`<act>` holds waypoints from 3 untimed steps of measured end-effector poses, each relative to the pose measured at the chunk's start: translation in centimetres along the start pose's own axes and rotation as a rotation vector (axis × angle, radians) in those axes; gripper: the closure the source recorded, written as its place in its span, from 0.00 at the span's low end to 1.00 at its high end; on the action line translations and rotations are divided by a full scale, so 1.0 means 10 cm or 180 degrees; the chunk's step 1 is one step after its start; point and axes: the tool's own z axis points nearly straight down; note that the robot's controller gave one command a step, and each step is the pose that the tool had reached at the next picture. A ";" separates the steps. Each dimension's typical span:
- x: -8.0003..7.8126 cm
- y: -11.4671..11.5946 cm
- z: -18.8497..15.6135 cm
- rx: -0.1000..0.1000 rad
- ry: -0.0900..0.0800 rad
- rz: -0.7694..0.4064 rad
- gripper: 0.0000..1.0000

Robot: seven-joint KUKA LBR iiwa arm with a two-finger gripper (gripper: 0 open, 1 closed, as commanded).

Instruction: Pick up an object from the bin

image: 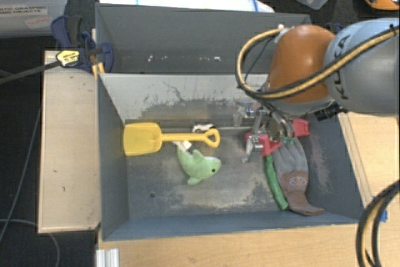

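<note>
The pincer (265, 139), whose opening I cannot tell, hangs over a small red piece (270, 146) well right of the yellow shovel (145, 138), probably stiff and light, best taken across its narrow part.

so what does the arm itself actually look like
The arm is a thick, rounded silver-grey tube with dark lettering on its side. At the wrist sits a smooth, dome-shaped orange cover. Yellow-and-black cables loop around that cover and run back along the arm. Below it hangs a small, bare-metal gripper of brackets and screws.
</note>
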 end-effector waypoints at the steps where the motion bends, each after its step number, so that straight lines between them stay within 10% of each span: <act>1: -0.04 1.01 0.69 -0.0007 -0.0007 -0.0537 0.00; 3: 0.00 0.73 0.40 -0.0002 0.0006 -0.0042 0.00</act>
